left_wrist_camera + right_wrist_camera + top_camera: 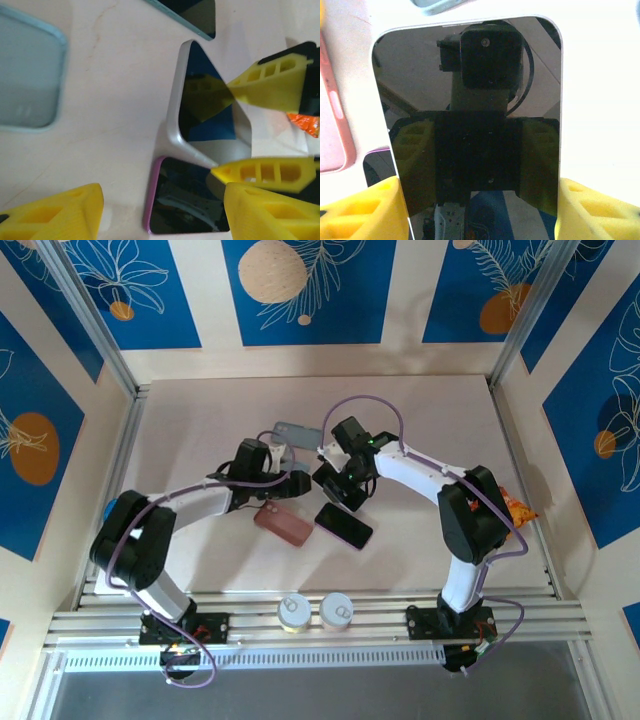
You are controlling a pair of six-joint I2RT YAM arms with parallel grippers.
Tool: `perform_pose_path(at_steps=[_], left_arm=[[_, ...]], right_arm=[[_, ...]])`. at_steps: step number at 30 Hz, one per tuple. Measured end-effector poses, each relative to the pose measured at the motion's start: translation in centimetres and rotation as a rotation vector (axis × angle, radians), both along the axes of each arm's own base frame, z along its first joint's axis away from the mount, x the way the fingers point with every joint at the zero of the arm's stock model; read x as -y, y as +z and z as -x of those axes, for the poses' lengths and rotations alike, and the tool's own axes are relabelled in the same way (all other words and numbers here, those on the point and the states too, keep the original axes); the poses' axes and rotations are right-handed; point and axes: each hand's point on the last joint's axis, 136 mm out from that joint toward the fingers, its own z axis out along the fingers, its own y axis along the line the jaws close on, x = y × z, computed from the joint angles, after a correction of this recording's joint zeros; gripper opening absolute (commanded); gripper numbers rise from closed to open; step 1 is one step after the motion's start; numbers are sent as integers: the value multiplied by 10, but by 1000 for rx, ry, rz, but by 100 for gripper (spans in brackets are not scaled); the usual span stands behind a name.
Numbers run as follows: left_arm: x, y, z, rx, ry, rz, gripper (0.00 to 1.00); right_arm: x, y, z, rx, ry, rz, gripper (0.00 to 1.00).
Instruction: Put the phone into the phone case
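Right tool (pixel 480 215) clamps silver-edged black-glass phone (pixel 470 125), left tool (pixel 160 215) released beside the phone; advise squaring it over the pale-blue rounded case (pixel 27 75) before pressing.

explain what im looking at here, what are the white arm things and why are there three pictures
These are two robot arms bolted to a table, each ending in a two-finger gripper with yellow fingers. One picture looks down from above and behind the arms. The other two come from small cameras on the wrists. The right gripper grips a silver phone by its edges. The left gripper hovers open close by. On the table lie a pink case, a dark phone and a pale blue case.
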Motion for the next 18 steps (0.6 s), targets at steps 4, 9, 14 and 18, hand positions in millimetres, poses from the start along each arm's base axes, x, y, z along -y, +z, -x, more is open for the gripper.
perform_pose_path(at_steps=[4,9,14,18], left_arm=[[11,2,-5,-6,-9,45,65],[19,2,-9,-14,-16,88,64],[33,1,-12,-27,-39,117,62],[42,2,-13,-27,-56,129,59]], right_arm=[[-3,4,4,-5,11,-12,55],[-6,12,8,0,19,-29,54],[-10,17,11,-2,30,-52,53],[-11,17,12,-8,33,-56,52]])
